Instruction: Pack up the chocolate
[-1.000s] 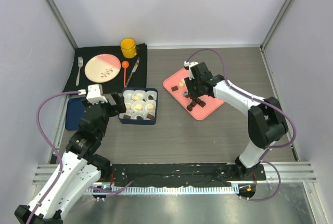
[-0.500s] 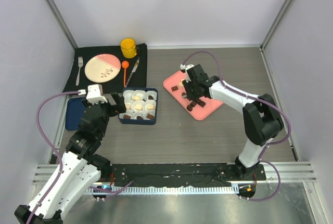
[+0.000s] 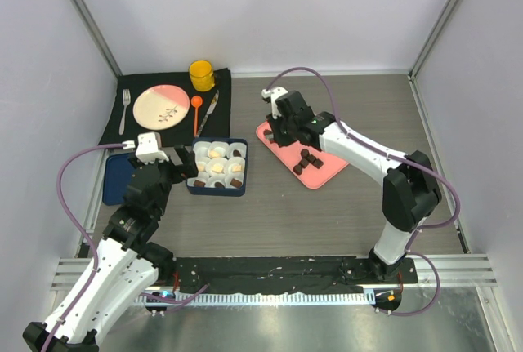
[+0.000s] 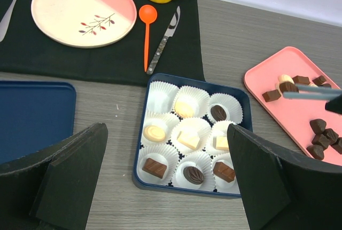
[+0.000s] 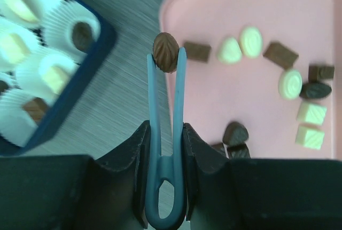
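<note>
Top view: right arm [image 3: 359, 149] reaches to the pink tray's [image 3: 330, 169] 10 o'clock corner
Left wrist: left fingers [image 4: 69, 182] spread, blue box [image 4: 138, 152] at 12 o'clock
Right wrist: right fingers [image 5: 136, 155] squeeze blue tweezers [image 5: 154, 107] pinching a brown chocolate [image 5: 165, 52] over that corner

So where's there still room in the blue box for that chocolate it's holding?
Only one white paper cup is empty, at the corner of the dark blue box nearest the table knife. The other eight are filled.
</note>
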Tool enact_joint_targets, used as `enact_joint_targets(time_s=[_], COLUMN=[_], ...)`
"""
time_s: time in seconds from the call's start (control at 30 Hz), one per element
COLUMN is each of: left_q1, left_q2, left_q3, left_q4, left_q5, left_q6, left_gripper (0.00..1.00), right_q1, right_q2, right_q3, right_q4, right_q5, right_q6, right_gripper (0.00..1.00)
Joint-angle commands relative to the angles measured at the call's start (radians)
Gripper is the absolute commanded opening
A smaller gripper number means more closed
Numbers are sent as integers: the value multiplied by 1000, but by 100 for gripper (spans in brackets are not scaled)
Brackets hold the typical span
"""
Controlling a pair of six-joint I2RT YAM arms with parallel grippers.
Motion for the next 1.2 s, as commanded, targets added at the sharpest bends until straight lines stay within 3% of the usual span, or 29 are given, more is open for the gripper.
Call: enact_joint_targets(time_s=[0.0, 0.53, 0.8, 1.17], left_q1=[6, 6, 6, 6], left_q2=[6, -3, -3, -5], left_q3=[41, 41, 41, 40], left_q4=[38, 32, 32, 33], left_q5=[3, 9, 9, 6], left_q6=[6, 3, 3, 2], left_gripper=[100, 100, 100, 100], right_q1=[76, 267, 287, 289], right_q2=[-5, 303, 420, 457], right_q3=[120, 373, 437, 454], right_q4=[58, 282, 322, 318], right_q5=[-10, -111, -96, -47], right_q6=[-17, 13, 26, 30], right_gripper=[13, 13, 13, 15])
